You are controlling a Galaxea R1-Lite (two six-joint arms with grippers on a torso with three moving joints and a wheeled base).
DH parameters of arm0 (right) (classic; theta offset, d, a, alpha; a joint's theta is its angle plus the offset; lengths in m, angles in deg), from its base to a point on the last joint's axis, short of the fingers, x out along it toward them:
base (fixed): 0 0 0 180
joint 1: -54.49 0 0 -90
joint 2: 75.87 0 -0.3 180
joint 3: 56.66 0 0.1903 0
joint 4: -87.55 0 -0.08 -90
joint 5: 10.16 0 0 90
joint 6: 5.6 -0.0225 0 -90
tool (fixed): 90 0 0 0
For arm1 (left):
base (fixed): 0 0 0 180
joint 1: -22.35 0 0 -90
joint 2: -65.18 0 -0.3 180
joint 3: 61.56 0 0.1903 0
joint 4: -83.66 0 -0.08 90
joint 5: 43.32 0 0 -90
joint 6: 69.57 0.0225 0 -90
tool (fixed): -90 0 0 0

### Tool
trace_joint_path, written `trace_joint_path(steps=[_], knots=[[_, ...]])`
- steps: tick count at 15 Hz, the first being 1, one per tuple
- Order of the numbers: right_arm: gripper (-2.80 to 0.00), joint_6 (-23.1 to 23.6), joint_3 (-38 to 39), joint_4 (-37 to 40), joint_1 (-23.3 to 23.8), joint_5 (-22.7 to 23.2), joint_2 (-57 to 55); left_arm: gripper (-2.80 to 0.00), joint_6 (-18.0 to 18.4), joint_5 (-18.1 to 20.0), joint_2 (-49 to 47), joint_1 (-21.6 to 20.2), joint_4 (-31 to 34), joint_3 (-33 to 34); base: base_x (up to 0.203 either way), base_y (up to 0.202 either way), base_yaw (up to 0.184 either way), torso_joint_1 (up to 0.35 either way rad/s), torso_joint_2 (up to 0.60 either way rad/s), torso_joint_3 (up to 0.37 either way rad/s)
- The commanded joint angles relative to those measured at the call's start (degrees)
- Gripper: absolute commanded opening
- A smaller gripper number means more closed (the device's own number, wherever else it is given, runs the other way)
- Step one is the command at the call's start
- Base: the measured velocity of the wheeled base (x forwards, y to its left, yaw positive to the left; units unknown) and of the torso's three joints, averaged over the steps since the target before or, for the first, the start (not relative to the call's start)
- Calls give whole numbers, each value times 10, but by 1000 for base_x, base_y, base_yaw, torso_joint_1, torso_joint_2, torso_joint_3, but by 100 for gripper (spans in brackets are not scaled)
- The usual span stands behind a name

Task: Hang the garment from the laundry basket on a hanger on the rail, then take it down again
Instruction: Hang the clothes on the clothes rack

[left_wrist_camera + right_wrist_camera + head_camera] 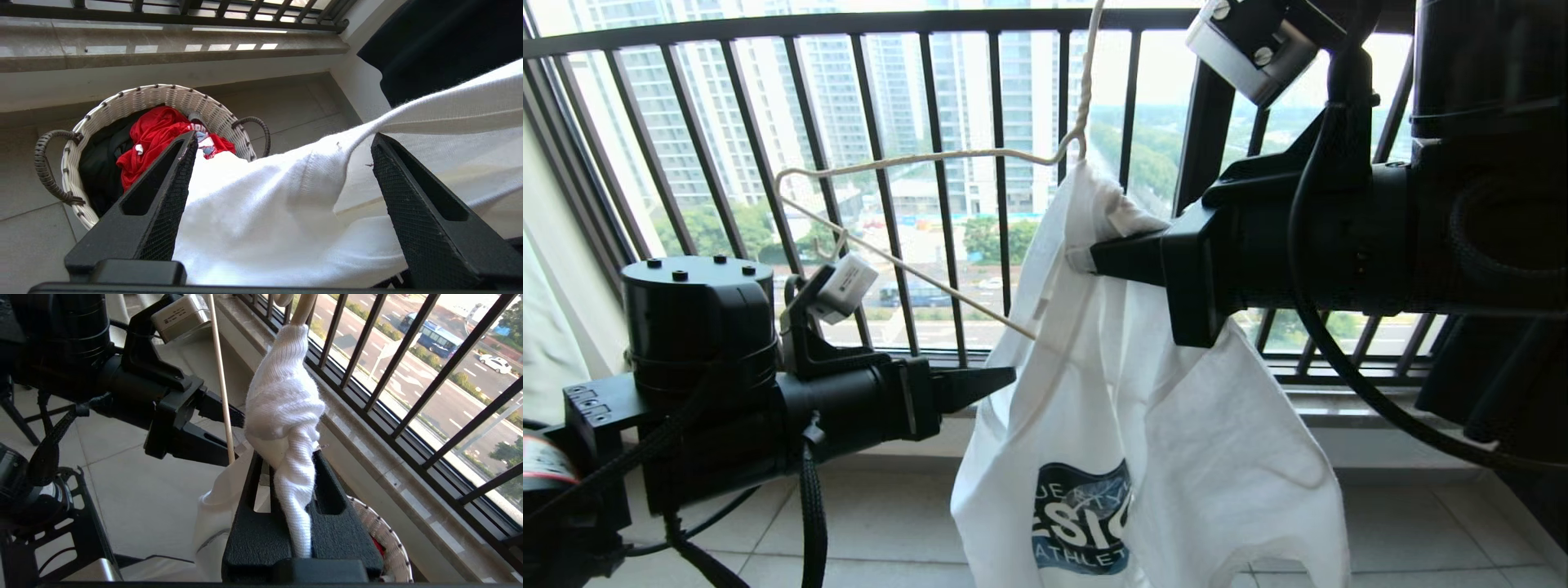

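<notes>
The garment (1176, 457), a white T-shirt with a dark blue chest print, hangs bunched below the neck of the cream wire hanger (915, 159). The hanger's left half is bare, and its lower bar runs into the cloth. My right gripper (1086, 257) is shut on the twisted collar (282, 400), just under the hanger's neck. My left gripper (284, 136) is open at the shirt's left edge, and white cloth (265, 212) lies between its wide-apart fingers. The laundry basket (163, 98) stands on the floor below. The rail is out of view.
A red cloth (159, 130) and dark fabric lie in the basket. The black barred window railing (947, 122) and a stone sill (163, 45) stand close behind the hanger. Grey floor tiles (874, 523) spread below. The left arm (155, 392) is close beside the hanger's bar (220, 375).
</notes>
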Motion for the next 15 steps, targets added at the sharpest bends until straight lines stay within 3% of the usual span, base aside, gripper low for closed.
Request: trace_joint_path(steps=[1,3,5,9,12,15], knots=[[-280,0,5,0,-5,0,8,0,17,-18,-10,5,-2,2,0,0,0,0,0,0],[-280,0,6,0,-6,0,8,0,43,-71,-30,26,-1,2,0,0,0,0,0,0],[-280,0,8,0,-11,0,11,0,52,-150,-58,58,-4,0,0,0,0,0,0,0],[-280,0,11,0,-12,-2,10,0,93,-182,-62,64,-13,1,0,0,0,0,0,0],[-280,0,11,0,-12,-5,11,0,130,-250,-70,65,-14,-3,0,0,0,0,0,0],[-280,0,11,0,-11,-6,11,0,136,-270,-70,63,-14,-11,0,0,0,0,0,0]])
